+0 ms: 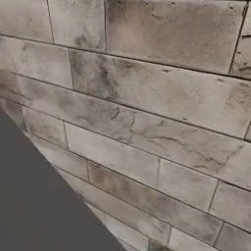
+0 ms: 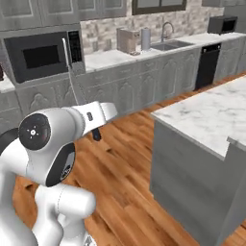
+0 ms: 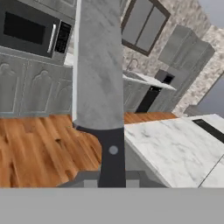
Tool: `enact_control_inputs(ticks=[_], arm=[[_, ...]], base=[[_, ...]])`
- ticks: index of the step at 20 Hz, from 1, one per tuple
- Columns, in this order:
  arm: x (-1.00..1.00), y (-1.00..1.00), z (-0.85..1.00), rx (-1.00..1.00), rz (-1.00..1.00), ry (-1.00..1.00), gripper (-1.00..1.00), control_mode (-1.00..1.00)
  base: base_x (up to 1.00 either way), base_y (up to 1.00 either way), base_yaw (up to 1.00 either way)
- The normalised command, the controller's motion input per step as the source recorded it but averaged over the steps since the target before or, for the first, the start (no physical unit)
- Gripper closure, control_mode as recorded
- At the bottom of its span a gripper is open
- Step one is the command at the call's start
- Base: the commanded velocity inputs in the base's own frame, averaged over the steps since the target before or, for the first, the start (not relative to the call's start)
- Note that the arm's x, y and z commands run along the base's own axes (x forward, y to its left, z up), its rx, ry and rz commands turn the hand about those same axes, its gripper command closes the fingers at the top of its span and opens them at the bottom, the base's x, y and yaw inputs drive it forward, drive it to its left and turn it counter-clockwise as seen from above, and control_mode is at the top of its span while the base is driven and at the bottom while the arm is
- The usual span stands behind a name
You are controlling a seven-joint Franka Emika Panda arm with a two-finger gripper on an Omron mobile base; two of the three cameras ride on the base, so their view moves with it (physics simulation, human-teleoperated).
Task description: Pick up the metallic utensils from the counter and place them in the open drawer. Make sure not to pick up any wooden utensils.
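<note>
Silver and black mark the knife (image 3: pixel 99 78), which is seen in the hand view rising from the bottom centre, its broad blade pointing up the frame and its dark riveted handle gripped at the lower end. The gripper (image 3: pixel 111 181) is closed narrowly on that handle. In the right base view the knife (image 2: pixel 72 67) is carried blade-up above the wooden floor (image 2: pixel 125 158), in front of the microwave (image 2: pixel 41 55) and the grey wall cabinets. The white marble counter (image 2: pixel 206 115) on its grey island base is seen to the right of the arm, well apart from the knife; its visible surface is bare. A sink with faucet (image 2: pixel 166 41) is set in the far worktop. Stone wall tiles (image 1: pixel 147 98) are shown in the left base view.
</note>
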Motion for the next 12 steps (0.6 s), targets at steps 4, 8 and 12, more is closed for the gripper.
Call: enact_control_inputs(ticks=[4,8,12], arm=[[0.0,0.0,0.0,0.0,0.0,0.0,1.0,1.0],[0.0,0.0,0.0,0.0,0.0,0.0,1.0,1.0],[0.0,0.0,0.0,0.0,0.0,0.0,1.0,1.0]], base=[[1.0,0.94,-0.59],[1.0,0.98,-0.58],[1.0,1.0,-0.57]])
